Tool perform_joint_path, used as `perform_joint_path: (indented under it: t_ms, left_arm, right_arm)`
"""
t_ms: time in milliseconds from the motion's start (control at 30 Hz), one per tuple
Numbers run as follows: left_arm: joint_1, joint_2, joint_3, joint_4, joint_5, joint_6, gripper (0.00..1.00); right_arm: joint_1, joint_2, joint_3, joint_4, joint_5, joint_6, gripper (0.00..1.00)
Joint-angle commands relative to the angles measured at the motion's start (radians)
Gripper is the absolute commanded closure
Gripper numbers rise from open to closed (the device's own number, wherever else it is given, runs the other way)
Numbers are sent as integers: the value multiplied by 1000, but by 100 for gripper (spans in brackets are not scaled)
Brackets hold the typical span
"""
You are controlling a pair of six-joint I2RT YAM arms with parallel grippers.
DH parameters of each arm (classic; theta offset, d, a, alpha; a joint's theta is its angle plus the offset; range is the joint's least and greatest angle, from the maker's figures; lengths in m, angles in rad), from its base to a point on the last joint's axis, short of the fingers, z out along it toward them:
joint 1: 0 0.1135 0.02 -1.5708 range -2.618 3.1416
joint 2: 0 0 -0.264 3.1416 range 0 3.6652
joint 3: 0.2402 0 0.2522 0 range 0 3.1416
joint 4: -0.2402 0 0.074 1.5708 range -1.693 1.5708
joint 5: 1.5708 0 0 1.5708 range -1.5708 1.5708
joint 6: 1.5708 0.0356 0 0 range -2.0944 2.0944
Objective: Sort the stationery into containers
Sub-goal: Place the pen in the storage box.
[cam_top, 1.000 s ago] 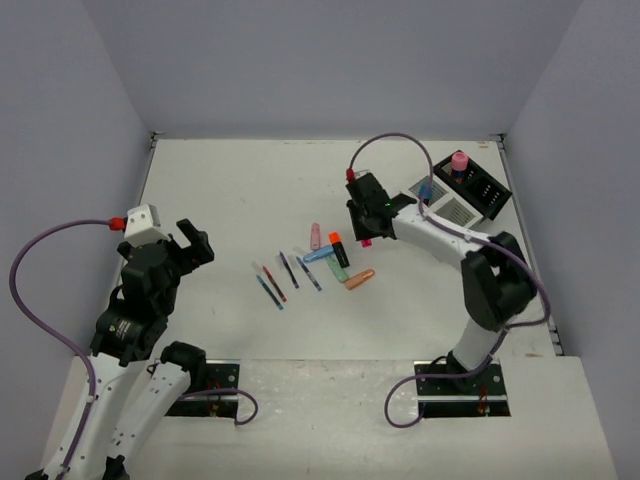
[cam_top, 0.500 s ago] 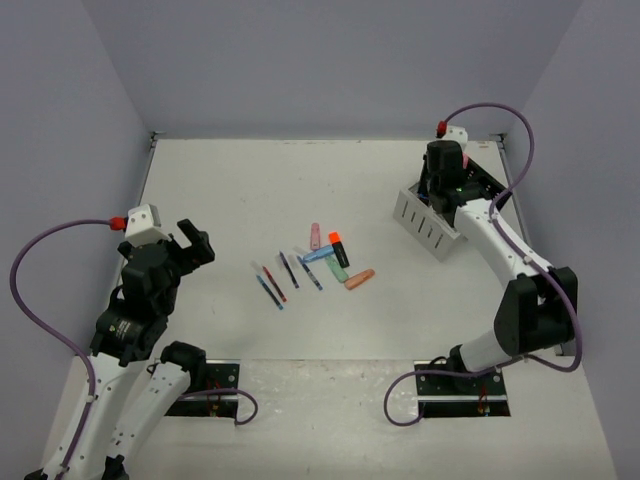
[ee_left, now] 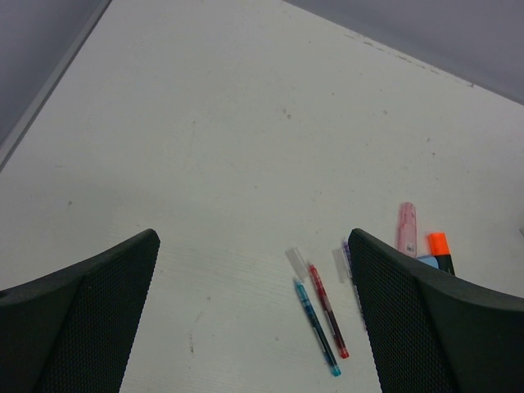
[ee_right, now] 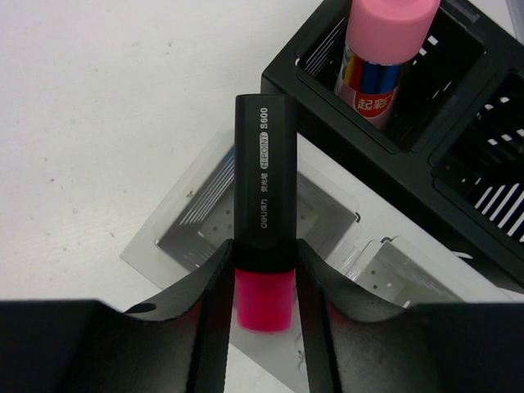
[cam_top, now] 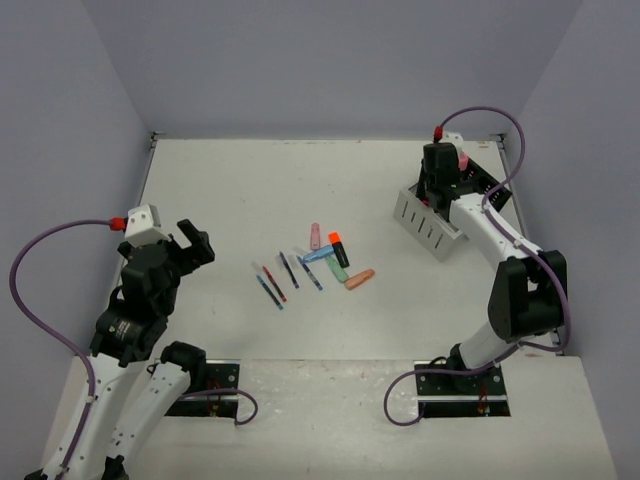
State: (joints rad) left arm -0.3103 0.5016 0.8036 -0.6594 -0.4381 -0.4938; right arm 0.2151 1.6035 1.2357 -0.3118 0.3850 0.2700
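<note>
My right gripper [ee_right: 262, 266] is shut on a black highlighter with a pink end [ee_right: 264, 180], held just above one compartment of the white container [ee_right: 168, 233]. In the top view that gripper [cam_top: 438, 186] hangs over the white container [cam_top: 426, 226] at the far right. Behind it stands the black container [ee_right: 458, 176] with the pink cylinder [ee_right: 385, 57] upright inside. Thin pens [cam_top: 283, 275] and several highlighters [cam_top: 338, 258] lie mid-table. My left gripper [ee_left: 254, 246] is open and holds nothing; it hovers at the left, with a blue pen [ee_left: 317, 327] and a red pen [ee_left: 327, 311] beyond it.
The grey enclosure walls [cam_top: 110, 120] border the table at the left, back and right. The black container [cam_top: 487, 186] sits close to the right wall, in the back right corner. A pink highlighter [ee_left: 406, 228] and an orange one [ee_left: 440, 248] lie mid-table.
My right arm has carried the highlighter from beside the mid-table pile to above the white container, then settled there. The left arm has not moved.
</note>
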Motion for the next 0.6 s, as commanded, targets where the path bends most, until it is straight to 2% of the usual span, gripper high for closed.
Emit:
perform_joint_path:
  t_ms: [0,233,367,467,567]
  left_arm:
    - [-8,-9,-11,41,0,22,0]
    - [-10,-11,-11,40,-1,23,0]
    - [-10,-10,-11,41,-1,21,0]
    - [-10,-9,-9,40,-2,21,0]
    - [-12,-11,-9,38,-8,21,0]
  right_arm:
    - [-6,17,52,12,32,-11,61]
    - [-5,18,85,-24,11,-14,47]
    - [13,-28,74,-32,-2,-13,48]
    - [50,-83,65,-53,-16,5,53]
    - [140,-136,29,-67,-81,-10,54]
